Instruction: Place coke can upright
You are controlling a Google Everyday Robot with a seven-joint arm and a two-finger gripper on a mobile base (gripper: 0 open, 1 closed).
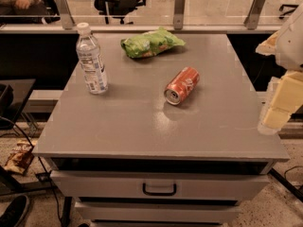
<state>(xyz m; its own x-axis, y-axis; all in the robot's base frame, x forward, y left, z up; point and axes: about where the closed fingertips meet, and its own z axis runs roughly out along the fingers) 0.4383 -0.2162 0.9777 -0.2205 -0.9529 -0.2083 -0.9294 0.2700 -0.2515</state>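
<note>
Grey table (pixel 142 126) with drawers beneath fills the one camera view. Behind its far edge runs a glass partition (pixel 213 6) on metal brackets, with an office chair (pixel 118 1) beyond it. On the floor past the left edge lie a crumpled snack wrapper (pixel 19 157) and, lower down, the toe of a dark shoe (pixel 14 211). The top drawer carries a dark handle (pixel 159 189) under the near edge.

The bottle (pixel 91 60) stands upright close to the left edge, toward the far-left corner. A green chip bag (pixel 150 42) lies near the far edge, about midway along it. The can (pixel 182 85) lies on its side around the middle of the table, a little toward the right edge. Its silver top points toward the near-left corner and its base toward the far-right. It is well apart from both the bottle and the bag.

The gripper (pixel 274 117) hangs at the right edge, toward the near-right corner, with its pale parts overlapping the table's rim. It is well apart from the can and touches nothing on the table. Its grip is set fully open.
</note>
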